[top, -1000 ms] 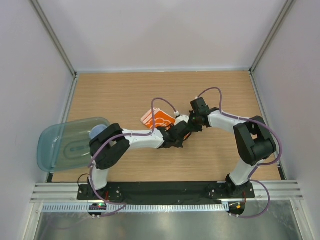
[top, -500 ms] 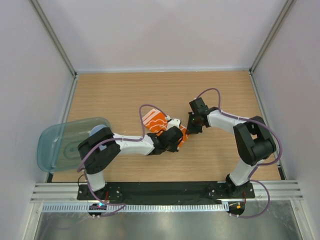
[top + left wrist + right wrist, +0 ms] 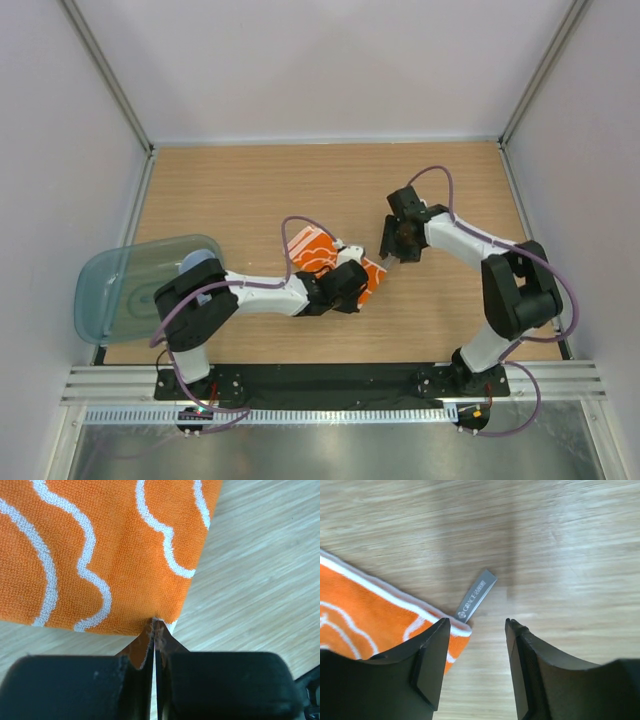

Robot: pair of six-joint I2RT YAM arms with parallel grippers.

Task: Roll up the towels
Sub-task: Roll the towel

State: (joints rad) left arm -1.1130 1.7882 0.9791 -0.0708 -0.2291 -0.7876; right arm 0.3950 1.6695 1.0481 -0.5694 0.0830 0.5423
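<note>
right gripper (image 3: 476, 627): withdrawn, jaws apart | left gripper (image 3: 154, 629): still pinching towel (image 3: 100, 555)

Only one piece of writing can be read, and only in the right wrist view. A small grey fabric tag (image 3: 476, 596) sticks out from the white-edged corner of the orange towel (image 3: 365, 625) and lies flat on the wooden table (image 3: 560, 545). Pale capital letters run along the tag's length. The first word reads "GRACE". A shorter word follows it, too small and blurred to make out. The white swirls on the towel are pattern, not letters. In the top view the tag is too small to read.
</note>
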